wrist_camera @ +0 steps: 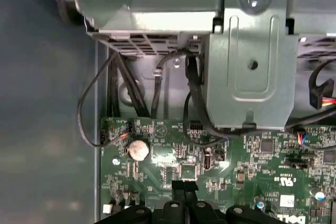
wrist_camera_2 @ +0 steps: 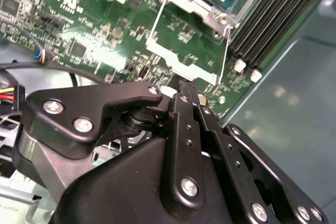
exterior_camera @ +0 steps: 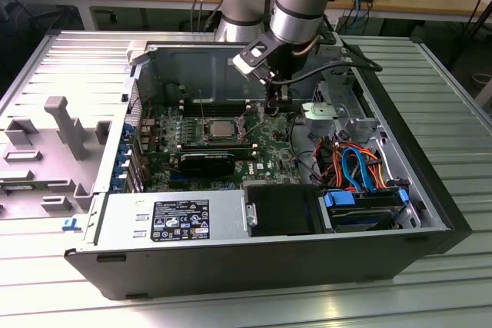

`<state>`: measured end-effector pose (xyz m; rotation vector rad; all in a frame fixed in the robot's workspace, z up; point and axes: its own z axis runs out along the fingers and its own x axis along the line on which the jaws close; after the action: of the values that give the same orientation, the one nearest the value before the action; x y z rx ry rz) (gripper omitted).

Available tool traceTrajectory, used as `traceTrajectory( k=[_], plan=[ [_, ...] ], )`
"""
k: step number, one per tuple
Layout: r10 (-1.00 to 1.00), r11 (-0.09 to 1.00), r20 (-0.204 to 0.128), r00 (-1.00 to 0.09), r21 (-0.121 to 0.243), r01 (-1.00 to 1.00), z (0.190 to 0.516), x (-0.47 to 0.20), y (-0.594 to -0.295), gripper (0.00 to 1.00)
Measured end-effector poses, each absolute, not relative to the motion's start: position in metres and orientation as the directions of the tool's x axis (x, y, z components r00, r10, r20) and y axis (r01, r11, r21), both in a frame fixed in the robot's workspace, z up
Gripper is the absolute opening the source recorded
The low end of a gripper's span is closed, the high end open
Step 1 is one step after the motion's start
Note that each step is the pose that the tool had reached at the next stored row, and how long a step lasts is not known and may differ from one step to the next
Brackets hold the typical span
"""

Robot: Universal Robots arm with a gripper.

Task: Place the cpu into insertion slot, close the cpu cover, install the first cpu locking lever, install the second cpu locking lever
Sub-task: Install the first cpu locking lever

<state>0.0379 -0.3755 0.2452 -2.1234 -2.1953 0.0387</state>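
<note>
Black claw [wrist_camera_2: 185, 86] fingers pinched together, holding nothing, low over green circuit board [wrist_camera: 231, 182], small square silver-topped cpu [exterior_camera: 220, 126] sits in silver-rimmed insertion slot [wrist_camera_2: 202, 10], near claw, twd exterior view's left

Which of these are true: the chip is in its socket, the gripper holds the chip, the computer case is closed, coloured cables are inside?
The cpu sits in the insertion slot: true.
The gripper holds the cpu: false; it hangs beside the slot, over the green board.
The computer case is closed: false; it lies open on its side.
Blue and orange cables are inside the case: true.
</note>
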Motion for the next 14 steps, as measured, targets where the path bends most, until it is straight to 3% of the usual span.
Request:
traceTrajectory(
  k=[14],
  plan=[
    [0.998, 0.035, 0.053, -0.031, -0.077, 0.996, 0.245, -0.010, -0.376, 0.11]
  ],
)
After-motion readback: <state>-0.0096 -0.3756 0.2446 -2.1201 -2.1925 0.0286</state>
